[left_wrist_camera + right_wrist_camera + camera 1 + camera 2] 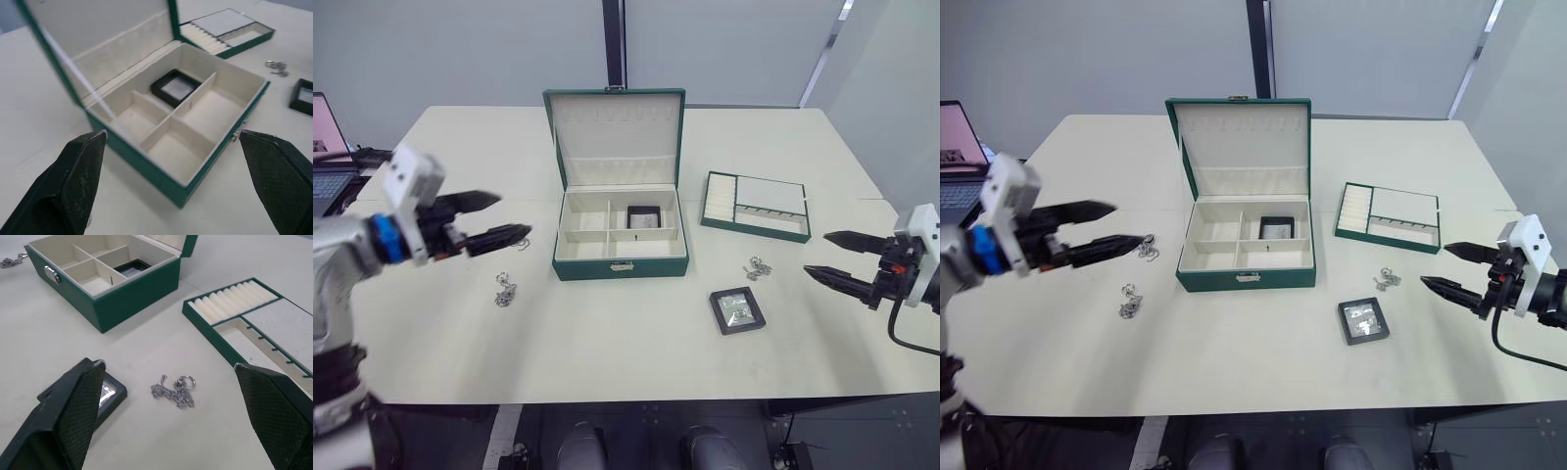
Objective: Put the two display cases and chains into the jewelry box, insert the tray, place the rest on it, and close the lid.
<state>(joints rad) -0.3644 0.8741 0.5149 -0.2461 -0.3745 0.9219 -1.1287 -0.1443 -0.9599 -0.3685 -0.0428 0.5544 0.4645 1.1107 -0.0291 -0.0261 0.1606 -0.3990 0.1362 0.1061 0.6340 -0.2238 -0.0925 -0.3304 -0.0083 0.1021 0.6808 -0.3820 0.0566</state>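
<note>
Flanking the jewelry box (620, 257), both grippers' jaws gape empty over bare table (607, 343).

A laptop (958, 157) is cut off at the picture's edge. In the right wrist view, a tool finger (73, 416) covers part of the display case (108, 396) on the counter (146, 440).

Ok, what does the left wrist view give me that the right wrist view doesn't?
Left wrist: the lid with its cream inside, and the open left gripper. Right wrist: a chain on the table beyond the box, and the open right gripper. Both: the box, one case inside it, the tray, the other case on the table and the loose jewelry near it.
</note>
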